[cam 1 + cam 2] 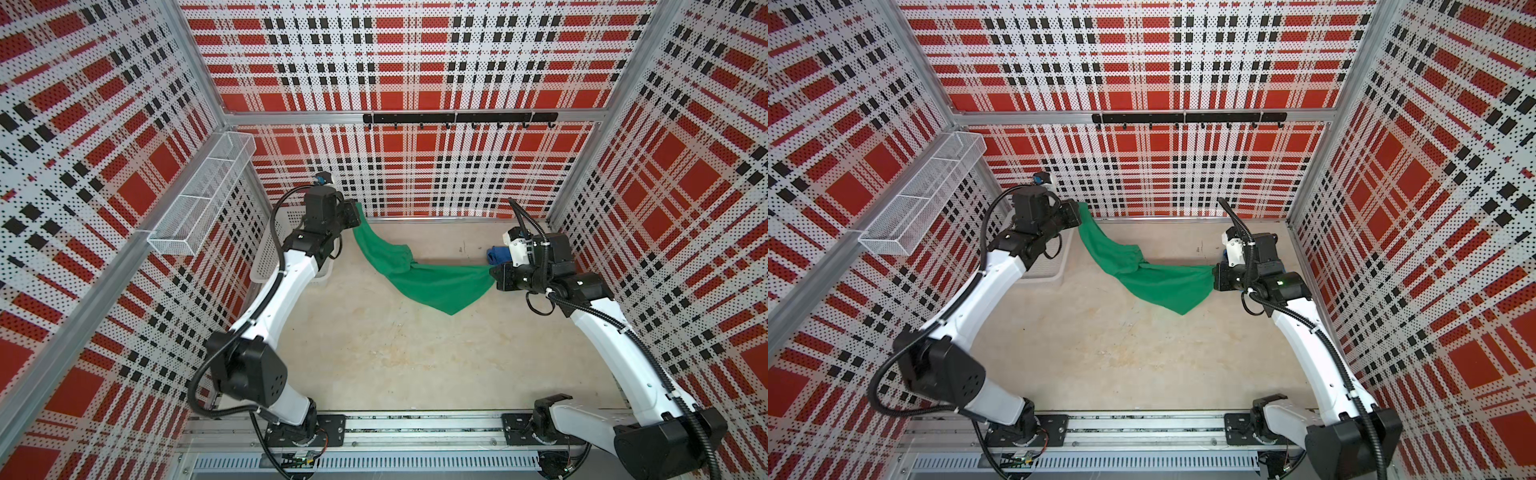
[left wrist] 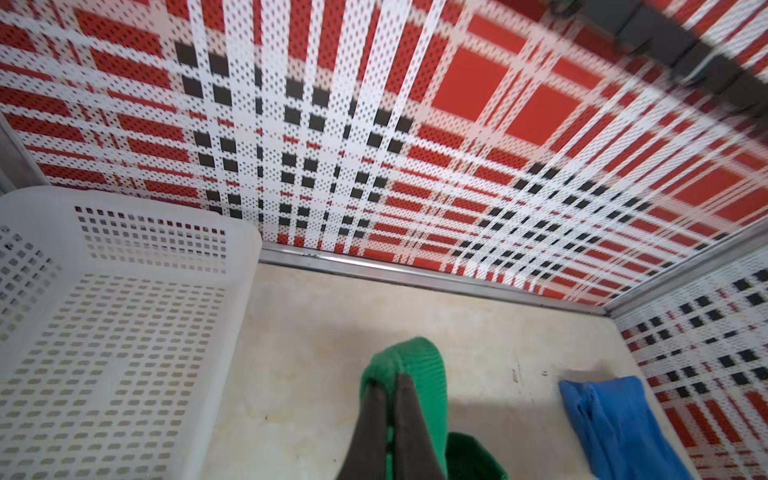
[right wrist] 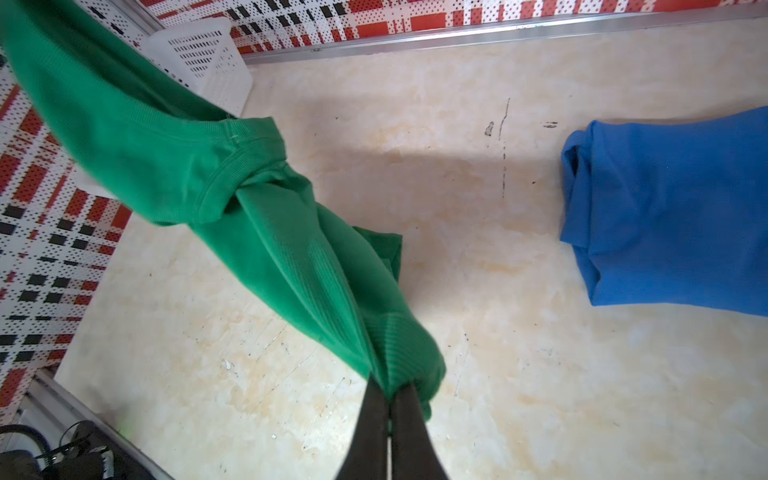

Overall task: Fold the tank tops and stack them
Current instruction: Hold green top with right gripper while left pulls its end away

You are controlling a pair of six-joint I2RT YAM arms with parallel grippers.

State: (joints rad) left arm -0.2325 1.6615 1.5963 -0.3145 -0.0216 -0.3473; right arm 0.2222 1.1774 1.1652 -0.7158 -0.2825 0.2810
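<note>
Fingers [image 2: 370,424] of the left gripper [image 1: 353,217] are pinching shut on one end of a soft kelly-green fabric tank top [image 1: 428,282], and the right gripper [image 1: 493,277] is clamping its fingers [image 3: 409,428] tight on the other end. Between them the green tank top is hanging twisted above the far half of the pale marbled tabletop [image 1: 395,365]. Its sagging corner is possibly brushing the surface, though that is hard to judge. A bright royal-blue fabric tank top [image 3: 673,212] is lying folded near the far right corner, and a white perforated plastic basket [image 2: 124,199] is sitting in the far left corner. The arms are apparently spreading the green garment for folding. The next move is calling for opening both grippers and letting the green tank top fall onto the tabletop.
</note>
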